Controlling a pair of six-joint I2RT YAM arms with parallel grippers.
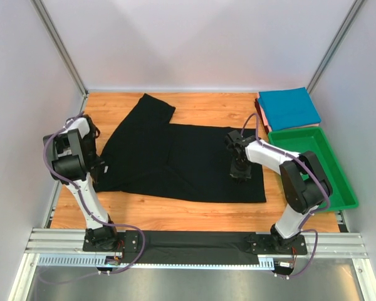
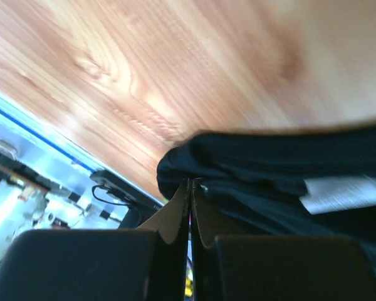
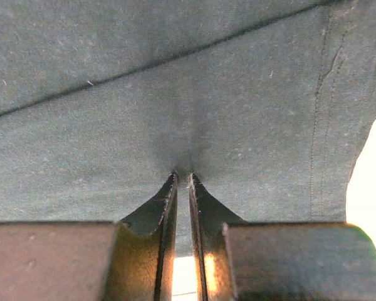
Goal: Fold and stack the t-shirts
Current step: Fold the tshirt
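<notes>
The large black t-shirt (image 1: 175,160) lies spread across the wooden table, with one sleeve reaching toward the back left. My left gripper (image 1: 101,170) is at the shirt's left edge. In the left wrist view its jaws are shut (image 2: 190,183) and empty beside a bunched edge of the black cloth (image 2: 269,163), near a white label (image 2: 341,192). My right gripper (image 1: 239,172) is down on the shirt's right part. In the right wrist view its jaws are nearly shut (image 3: 183,177) just over the flat cloth (image 3: 175,94). The folded teal-blue t-shirt (image 1: 289,108) lies on the reddish one (image 1: 261,116) at the back right.
A green plastic tray (image 1: 338,182) stands at the right, just in front of the folded stack. White walls and metal posts close in the table on three sides. Bare wood (image 1: 194,213) shows along the front of the black shirt and at the back (image 1: 213,106).
</notes>
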